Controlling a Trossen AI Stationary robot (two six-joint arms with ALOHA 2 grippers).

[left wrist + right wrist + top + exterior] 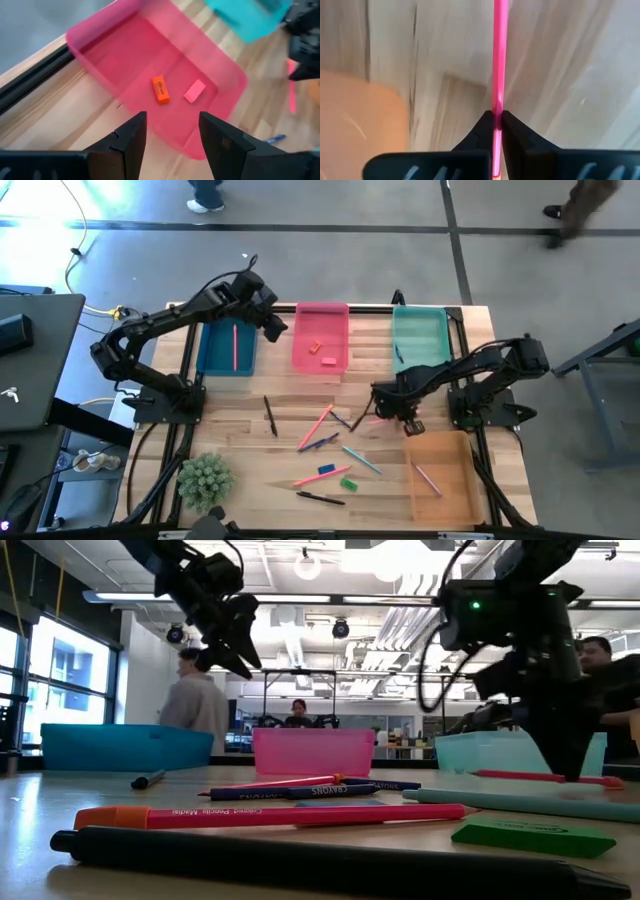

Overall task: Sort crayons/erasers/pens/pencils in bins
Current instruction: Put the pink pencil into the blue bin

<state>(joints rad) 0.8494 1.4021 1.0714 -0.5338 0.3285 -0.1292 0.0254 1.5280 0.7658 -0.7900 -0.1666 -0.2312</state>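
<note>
The right gripper (496,119) was low in the right wrist view, its fingers pinched tight on a thin pink stick (499,55). In the high view, that was right of the middle. The left gripper (170,135) hung beside the pink bin (321,338), fingers apart. An orange eraser (160,89) and a pink eraser (194,91) lay inside it.
</note>
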